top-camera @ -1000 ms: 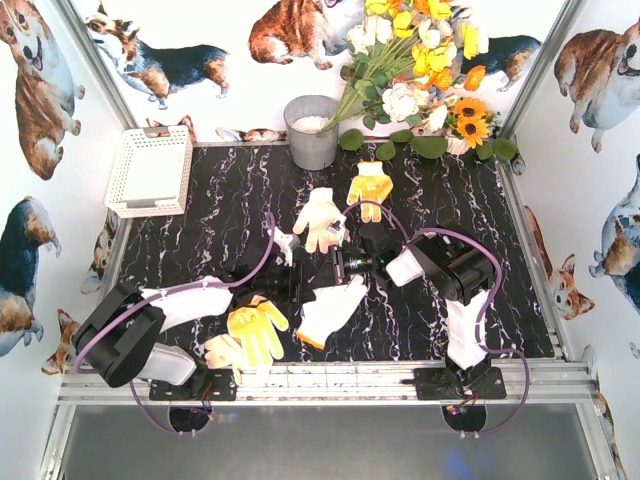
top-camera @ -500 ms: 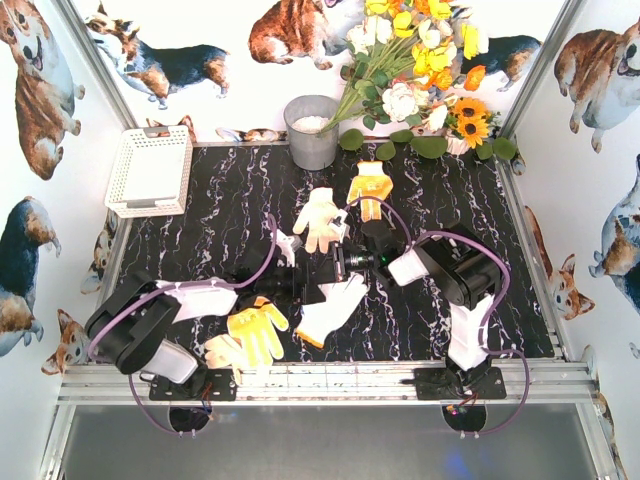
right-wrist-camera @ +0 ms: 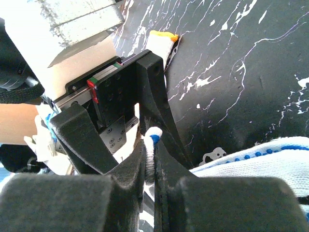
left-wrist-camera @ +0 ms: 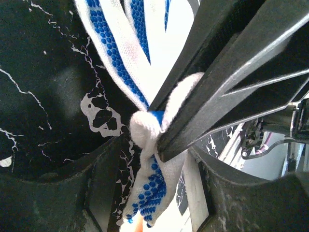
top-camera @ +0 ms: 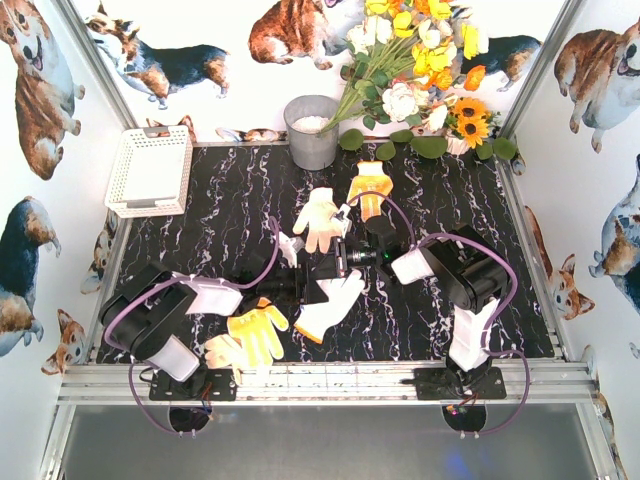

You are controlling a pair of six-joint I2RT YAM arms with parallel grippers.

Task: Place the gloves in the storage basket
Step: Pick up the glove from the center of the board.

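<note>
Our left arm (top-camera: 165,310) has drawn its elbow inward over the black marble table (top-camera: 230,200). We see the white basket (top-camera: 150,170) at the far left edge. Well apart from it, mid-table, a blue-dotted white glove (left-wrist-camera: 120,53) bunches up. Our right gripper (right-wrist-camera: 150,140) pinches a fold of it tight, and our left gripper (left-wrist-camera: 157,164) stands partly open around that fold.

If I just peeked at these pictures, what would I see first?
Probably the middle of the black marbled table, where the right gripper pinches a white glove with blue dots and the left gripper stands open around it. Then the bright yellow glove near the front left, the big bunch of flowers at the back right, and the corgi pictures all over the walls.
</note>
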